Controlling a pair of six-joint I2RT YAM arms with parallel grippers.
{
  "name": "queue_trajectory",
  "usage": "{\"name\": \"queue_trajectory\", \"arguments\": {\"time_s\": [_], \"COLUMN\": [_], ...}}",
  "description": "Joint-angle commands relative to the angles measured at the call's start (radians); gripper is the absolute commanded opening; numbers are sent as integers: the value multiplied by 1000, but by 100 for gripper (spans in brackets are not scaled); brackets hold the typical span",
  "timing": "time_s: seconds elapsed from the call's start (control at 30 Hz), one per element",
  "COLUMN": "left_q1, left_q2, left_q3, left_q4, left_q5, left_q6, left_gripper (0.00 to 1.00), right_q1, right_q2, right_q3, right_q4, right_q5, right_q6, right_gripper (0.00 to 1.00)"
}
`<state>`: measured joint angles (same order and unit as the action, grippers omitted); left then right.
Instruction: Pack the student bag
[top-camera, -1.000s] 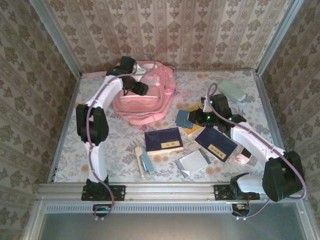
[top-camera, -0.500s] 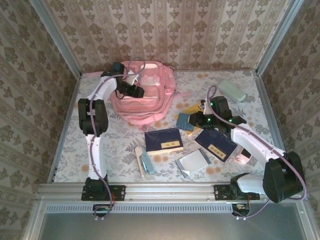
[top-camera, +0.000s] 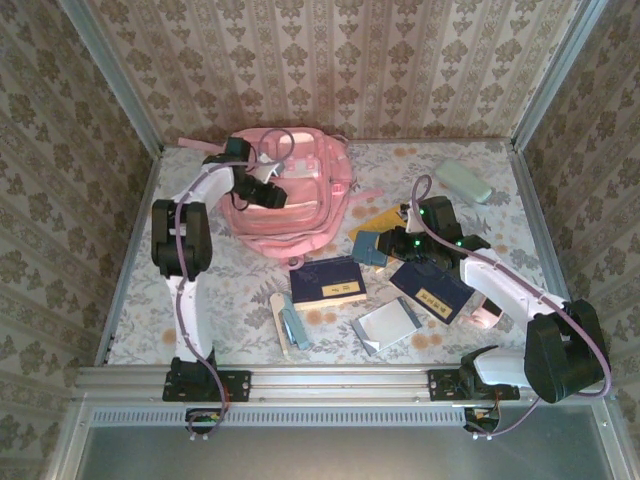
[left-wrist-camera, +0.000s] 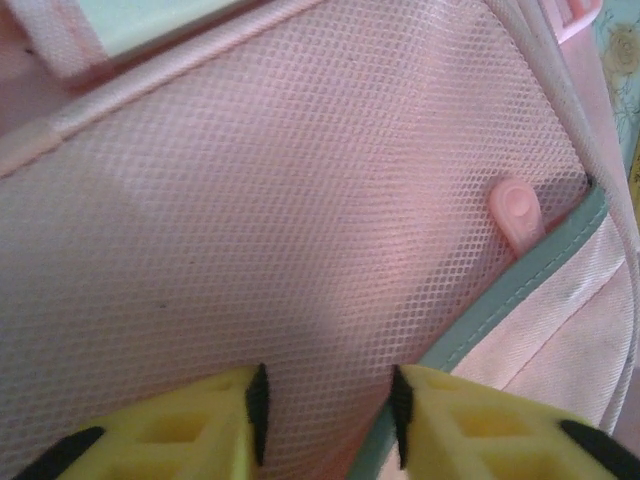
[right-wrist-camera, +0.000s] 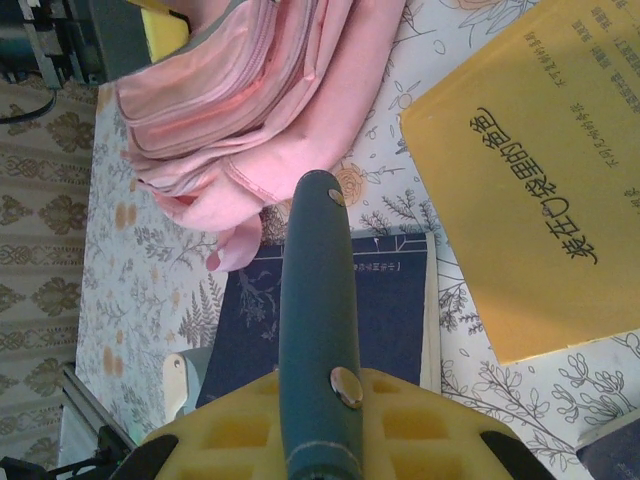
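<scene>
Nearest, the right end effector (right-wrist-camera: 318, 405) is kept clamped on a teal case (right-wrist-camera: 318, 270), low over the bench (top-camera: 240, 290). Farther back, the left end effector (left-wrist-camera: 325, 410) has been narrowed against the mesh (left-wrist-camera: 300, 200) of the student bag (top-camera: 300, 205), lying at the bench's far side. The arm is stretched forward with the wrist bent down. A pinch cannot be confirmed, but opening is probably being prepared.

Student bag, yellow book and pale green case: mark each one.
student bag (top-camera: 300, 212), top external view, front pocket panel.
yellow book (right-wrist-camera: 540, 185), right wrist view, middle of cover.
pale green case (top-camera: 463, 181), top external view, middle of top face.
</scene>
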<state>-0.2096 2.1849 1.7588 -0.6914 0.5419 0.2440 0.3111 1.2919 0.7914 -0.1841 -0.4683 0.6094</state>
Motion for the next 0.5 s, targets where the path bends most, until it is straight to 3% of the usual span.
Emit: {"name": "queue_trajectory", "arguments": {"time_s": [0.0, 0.3, 0.37, 0.47], "left_q1": [-53, -119, -128, -155], "left_q2": [-34, -22, -18, -1], "left_q3": [-25, -36, -32, -30], "left_q4": [-44, -84, -86, -86], "left_q5": [-95, -200, -222, -293], "left_q6": [70, 125, 130, 152], "left_gripper": [47, 54, 52, 38], "right_q1": [-6, -8, -8, -8], "right_q2": [-6, -26, -26, -20], "right_q3": [-16, -17, -21, -22], "right_q4": [42, 32, 38, 41], "right_q5": [-34, -44, -45, -48], "right_q6": [18, 16, 20, 23], "right_gripper": [3, 3, 3, 3]}}
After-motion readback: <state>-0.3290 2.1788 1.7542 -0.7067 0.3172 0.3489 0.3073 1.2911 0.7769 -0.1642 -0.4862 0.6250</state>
